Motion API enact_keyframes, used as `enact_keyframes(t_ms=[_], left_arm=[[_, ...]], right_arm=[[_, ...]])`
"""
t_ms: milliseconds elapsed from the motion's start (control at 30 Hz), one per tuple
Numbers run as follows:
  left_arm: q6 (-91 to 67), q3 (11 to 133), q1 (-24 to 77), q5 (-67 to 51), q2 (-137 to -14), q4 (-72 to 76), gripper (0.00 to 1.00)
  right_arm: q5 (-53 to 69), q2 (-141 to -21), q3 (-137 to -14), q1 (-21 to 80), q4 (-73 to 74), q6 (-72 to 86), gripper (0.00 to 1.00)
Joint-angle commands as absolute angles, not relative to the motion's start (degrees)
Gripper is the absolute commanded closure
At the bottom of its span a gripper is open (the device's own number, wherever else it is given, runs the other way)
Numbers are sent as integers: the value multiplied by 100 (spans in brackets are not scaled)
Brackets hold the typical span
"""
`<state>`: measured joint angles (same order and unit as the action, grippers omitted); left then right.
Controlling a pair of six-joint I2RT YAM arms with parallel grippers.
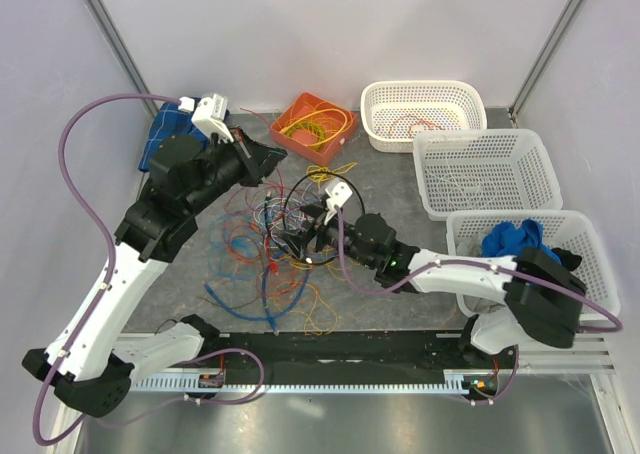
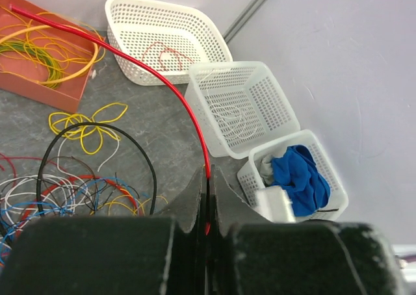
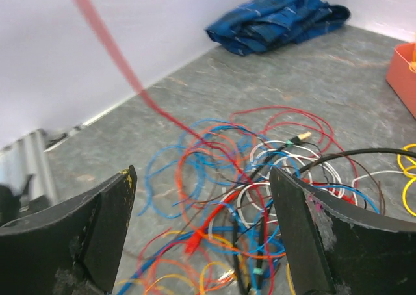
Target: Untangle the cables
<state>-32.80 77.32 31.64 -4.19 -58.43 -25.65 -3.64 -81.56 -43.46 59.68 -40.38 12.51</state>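
Left gripper (image 2: pixel 207 178) clenched on one red cable (image 2: pixel 185 106): thin, light, limp, arcing away beyond the jaws. Right gripper (image 3: pixel 201 178) released, tangle of cables (image 3: pixel 240 197) just ahead of its jaws; strands uncountable, best taken by single free ends. One orange tray (image 1: pixel 283 124), three white baskets (image 1: pixel 470 137).

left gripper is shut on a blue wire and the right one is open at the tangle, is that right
Not quite. The wire pinched in the left gripper is red, not blue, as the left wrist view shows. The rest holds: that gripper is shut on it, and the right gripper is open at the tangle.
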Motion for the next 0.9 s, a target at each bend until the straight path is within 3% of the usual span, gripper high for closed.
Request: enact_keyframes(t_ms=[0, 167, 267, 300, 333, 367, 433, 567, 700, 733, 800, 833, 867], left_arm=[[-3472, 7893, 3164, -642, -5801, -2461, 98], [-3445, 7831, 3164, -650, -5713, -2461, 98], [-3428, 7787, 3164, -624, -5643, -2461, 98], [-3410, 7770, 3164, -607, -5616, -2470, 98], [-3393, 7743, 3164, -580, -5581, -2470, 98], [-3358, 7726, 3155, -510, -5529, -2470, 98], [-3340, 7656, 3155, -422, -5485, -2487, 98], [-3445, 7410, 3155, -176, -5397, -2461, 98], [-3586, 7006, 3146, -26, -5335, -2461, 97], [-3664, 6935, 3146, 191, -5318, -2487, 68], [-3726, 6716, 3146, 307, -5195, -2566, 37], [-3848, 6637, 3146, 421, -5142, -2584, 1], [-3884, 6549, 3146, 448, -5063, -2584, 0]], right_arm=[[-747, -8902, -4850, 5977, -5175, 1028, 11], [-853, -9605, -5168, 5968, -5826, 1221, 21], [-791, -9712, -5203, 5968, -6204, 1362, 45], [-791, -9686, -5177, 5968, -6222, 1371, 63], [-800, -9651, -5142, 5968, -6214, 1388, 69], [-809, -9511, -5089, 5968, -6205, 1397, 82], [-957, -9135, -4922, 5968, -5986, 1424, 96], [-1300, -8211, -4755, 5968, -4884, 1564, 100], [-1949, -7568, -5685, 5976, -2904, 1486, 100], [-2134, -7419, -5878, 5959, -2561, 1433, 100], [-2521, -7357, -6616, 5968, -1427, 1241, 100], [-2940, -7296, -6810, 5968, -1172, 1170, 100], [-3118, -7278, -7142, 5959, -821, 1091, 100]])
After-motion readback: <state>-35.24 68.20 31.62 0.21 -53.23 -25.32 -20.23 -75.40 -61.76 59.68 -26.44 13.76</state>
